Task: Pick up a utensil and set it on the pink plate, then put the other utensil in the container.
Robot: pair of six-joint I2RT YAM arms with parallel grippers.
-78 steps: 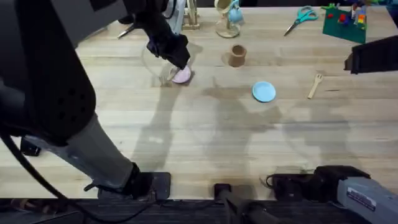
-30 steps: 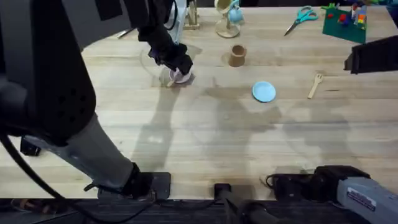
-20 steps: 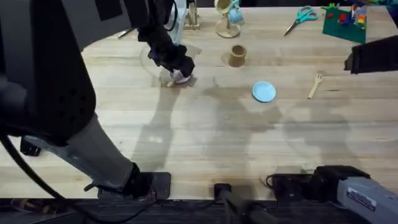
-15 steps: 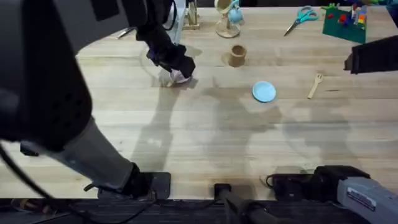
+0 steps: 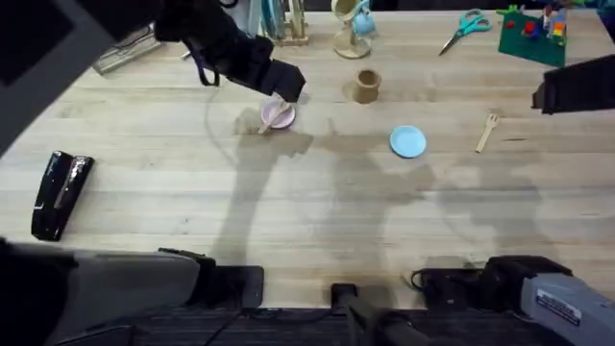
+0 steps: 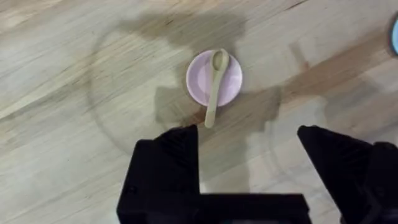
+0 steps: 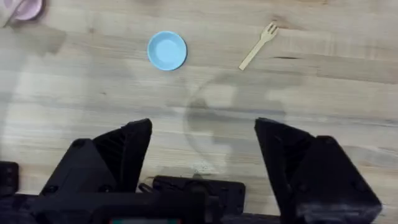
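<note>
Wooden spoon (image 6: 214, 84) rests on pink plate (image 6: 229, 87), handle overhanging. Left gripper (image 6: 249, 155) spread, empty, above it. Right gripper (image 7: 202, 149) spread, fork (image 7: 257, 45) untouched, well apart from container (image 5: 366, 86). Risk: flat fork slipping, tipping cup.

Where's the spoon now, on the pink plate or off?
On. The spoon has its bowl on the pink plate, handle over the rim; the left pincer is open above it.

words: I can read none | numbers: I can read none | white label on my right arm (image 5: 560, 304): has small marks, too tiny for me to read
</note>
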